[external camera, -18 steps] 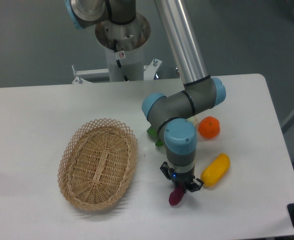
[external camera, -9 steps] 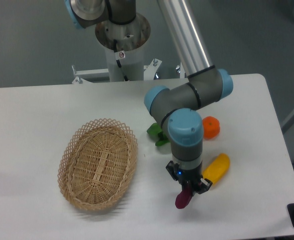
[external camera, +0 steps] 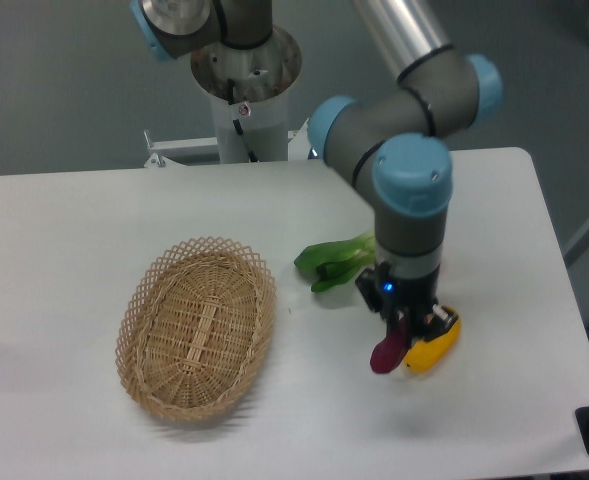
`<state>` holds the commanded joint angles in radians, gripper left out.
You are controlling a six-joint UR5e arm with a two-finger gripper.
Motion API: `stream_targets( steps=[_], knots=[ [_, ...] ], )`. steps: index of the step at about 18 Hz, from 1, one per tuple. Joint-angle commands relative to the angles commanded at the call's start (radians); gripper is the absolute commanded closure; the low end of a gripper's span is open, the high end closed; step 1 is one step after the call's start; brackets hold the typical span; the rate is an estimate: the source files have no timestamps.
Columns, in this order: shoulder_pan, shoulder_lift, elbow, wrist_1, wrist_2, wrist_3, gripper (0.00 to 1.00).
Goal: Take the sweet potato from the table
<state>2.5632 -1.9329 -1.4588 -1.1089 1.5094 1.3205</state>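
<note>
- gripper [external camera: 402,333] points down over the right half of the table [external camera: 64,230]; fingers closed on the sweet potato [external camera: 387,352], pinching its upper end
- sweet potato hangs tilted, lower tip down-left; appears lifted off the tabletop, faint shadow under it; contact with the surface hard to tell for sure
- yellow vegetable [external camera: 432,347] lies just beside the sweet potato on its right, partly behind the gripper; touching or not, cannot tell
- green leafy vegetable [external camera: 332,262] lies up-left of the gripper, near but apart from it
- wicker basket [external camera: 196,327] sits left of centre, well apart from the gripper; bare white strip between basket rim and sweet potato
- open tabletop in front of the gripper toward the near edge; wide bare area at far left and along the back edge
- right table edge and rounded corner near the yellow vegetable; less room on that side
- arm's wrist and elbow joints stack above the gripper, hiding the table patch behind it
</note>
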Motion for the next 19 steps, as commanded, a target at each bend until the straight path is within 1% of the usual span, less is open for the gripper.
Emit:
stream_targets(
  steps=[3,4,19],
  knots=[
    [0.038,0.032,0.0,-0.064,-0.018,0.087,0.81],
    [0.045,0.037,0.0,-0.074,-0.02,0.106,0.81],
    [0.046,0.04,0.006,-0.068,-0.023,0.1,0.81]
  ],
)
